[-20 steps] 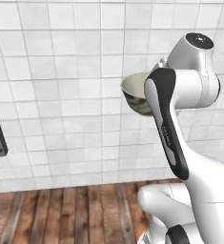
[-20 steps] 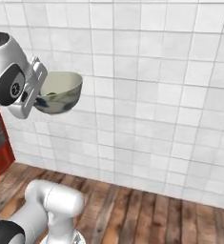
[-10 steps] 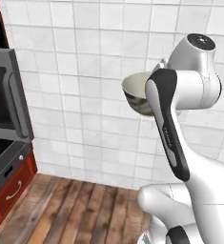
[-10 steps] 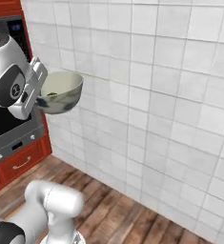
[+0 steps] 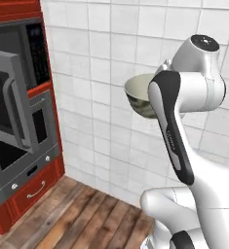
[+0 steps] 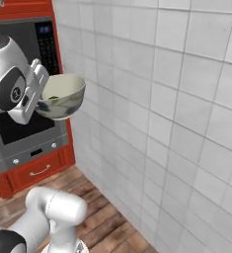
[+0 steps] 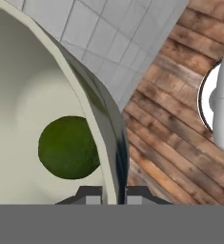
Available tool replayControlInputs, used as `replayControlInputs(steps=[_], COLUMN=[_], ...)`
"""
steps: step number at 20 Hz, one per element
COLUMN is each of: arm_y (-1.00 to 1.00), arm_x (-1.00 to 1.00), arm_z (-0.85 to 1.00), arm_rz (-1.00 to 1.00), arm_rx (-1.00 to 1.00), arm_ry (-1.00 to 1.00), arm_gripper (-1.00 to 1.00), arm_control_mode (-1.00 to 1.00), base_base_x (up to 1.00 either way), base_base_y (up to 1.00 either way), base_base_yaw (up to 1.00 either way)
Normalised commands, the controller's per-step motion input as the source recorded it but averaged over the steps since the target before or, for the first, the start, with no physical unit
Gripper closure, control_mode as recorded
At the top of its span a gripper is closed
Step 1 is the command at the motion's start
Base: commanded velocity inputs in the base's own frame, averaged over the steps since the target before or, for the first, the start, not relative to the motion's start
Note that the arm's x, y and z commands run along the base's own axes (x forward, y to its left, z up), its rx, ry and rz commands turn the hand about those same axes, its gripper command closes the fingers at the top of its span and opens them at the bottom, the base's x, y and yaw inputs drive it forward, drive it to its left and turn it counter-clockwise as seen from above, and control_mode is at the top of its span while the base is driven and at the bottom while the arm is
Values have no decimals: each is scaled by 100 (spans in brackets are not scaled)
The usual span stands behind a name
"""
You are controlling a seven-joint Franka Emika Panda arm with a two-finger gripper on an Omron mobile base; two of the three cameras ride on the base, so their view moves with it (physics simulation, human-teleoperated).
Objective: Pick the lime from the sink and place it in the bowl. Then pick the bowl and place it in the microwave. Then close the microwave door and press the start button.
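My gripper point(image 7: 114, 193) is shut on the rim of the pale cream-green bowl point(image 7: 32, 86), one finger inside and one outside. The dark-green lime point(image 7: 68, 147) lies on the bowl's bottom. In the right base view the gripper point(image 6: 44, 100) holds the bowl point(image 6: 64, 96) level at chest height; in the left base view the bowl point(image 5: 138, 95) peeks out from behind the arm. The microwave point(image 5: 35, 48) is set in a red cabinet to the left, and its door point(image 5: 6, 109) stands swung open. Its keypad panel point(image 6: 47, 42) shows behind the bowl. The sink is out of view.
A white tiled wall point(image 5: 101, 73) rises straight ahead, close behind the bowl. Below the microwave are a grey oven front point(image 5: 18, 168) and a red drawer point(image 5: 35, 189). Wooden floor point(image 5: 82, 219) lies underneath.
The whole picture has shifted as the base turned: the red cabinet with the microwave has come into view from the left. The bowl stays in my gripper at the same height.
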Motion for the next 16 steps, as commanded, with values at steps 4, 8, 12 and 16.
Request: replayControlInputs(steps=[4, 8, 12, 16], arm_y=[0, 0, 0, 0], arm_x=[0, 0, 0, 0], arm_z=[0, 0, 0, 0], arm_rz=[0, 0, 0, 0], arm_rx=[0, 0, 0, 0], arm_ry=[0, 0, 0, 0], arm_gripper=[100, 100, 100, 100], arm_control_mode=[100, 100, 100, 100], base_base_x=[38, 11, 9, 33], base_base_y=[-56, -42, -31, -42], base_base_yaw=[51, 56, 55, 47])
